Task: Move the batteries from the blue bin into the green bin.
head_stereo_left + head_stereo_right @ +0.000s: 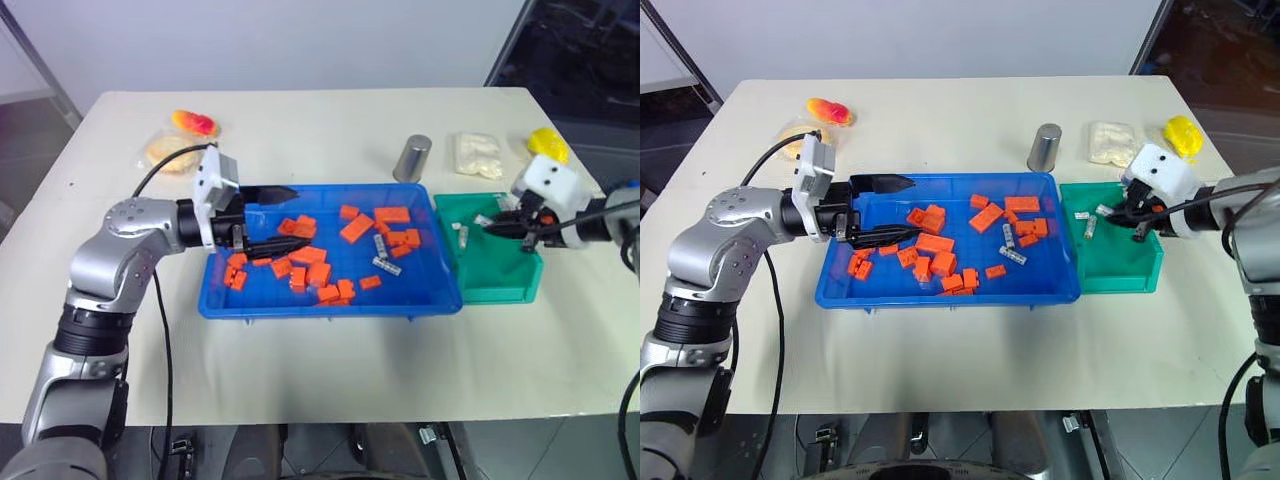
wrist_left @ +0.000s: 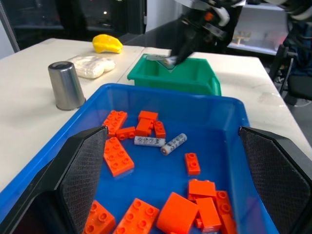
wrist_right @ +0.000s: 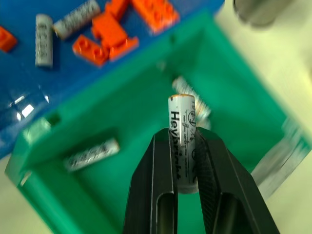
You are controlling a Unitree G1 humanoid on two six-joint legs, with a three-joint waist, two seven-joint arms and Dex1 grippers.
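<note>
The blue bin (image 1: pixel 330 303) lies mid-table with two batteries (image 1: pixel 381 245) (image 1: pixel 387 265) among orange blocks (image 1: pixel 310 270). The green bin (image 1: pixel 500 285) stands against its right side, with batteries on its floor (image 3: pixel 92 153). Over the green bin my right gripper (image 1: pixel 497 228) is shut on a battery (image 3: pixel 183 141), held aslant between its fingers. My left gripper (image 1: pixel 300 215) hangs open above the blue bin's left part, pointing right, with nothing between its fingers (image 2: pixel 80 170). In the left wrist view the two batteries (image 2: pixel 149 141) (image 2: pixel 174 144) lie side by side ahead of it.
A grey metal can (image 1: pixel 412 158) stands just behind the blue bin. A white packet (image 1: pixel 478 153) and a yellow object (image 1: pixel 548 143) lie at the back right. An orange-yellow item (image 1: pixel 195 123) and a wrapped round thing (image 1: pixel 172 152) lie at the back left.
</note>
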